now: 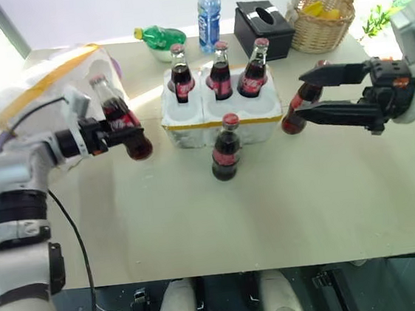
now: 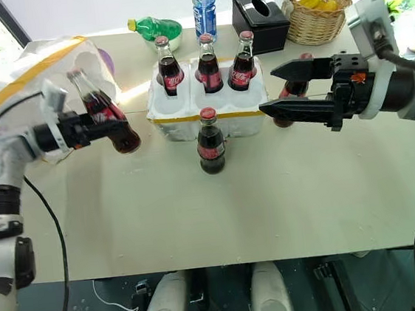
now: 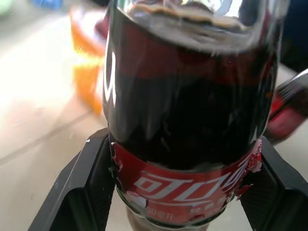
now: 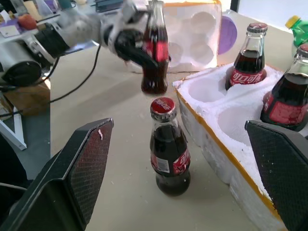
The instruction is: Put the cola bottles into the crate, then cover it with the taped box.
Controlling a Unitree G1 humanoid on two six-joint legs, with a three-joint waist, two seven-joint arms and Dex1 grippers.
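Observation:
My left gripper [image 1: 118, 131] is shut on a cola bottle [image 1: 118, 116], held tilted in the air to the left of the crate [image 1: 218, 117]. The crate is a low white foam tray with a yellow band. Three cola bottles [image 1: 219, 71] stand in its back row, and the front wells are empty. Another bottle [image 1: 226, 150] stands on the table in front of the crate. One more [image 1: 292, 113] is at the crate's right end, partly hidden behind the fingers of my right gripper [image 1: 299, 95], which is open and holds nothing. The taped box [image 1: 44, 83] lies at the far left.
Along the table's far edge are a green plastic bottle [image 1: 159, 36], a tall water bottle [image 1: 208, 7], a black tissue box [image 1: 263, 27] and a wicker basket [image 1: 321, 19]. The near half of the table [image 1: 222, 228] is bare.

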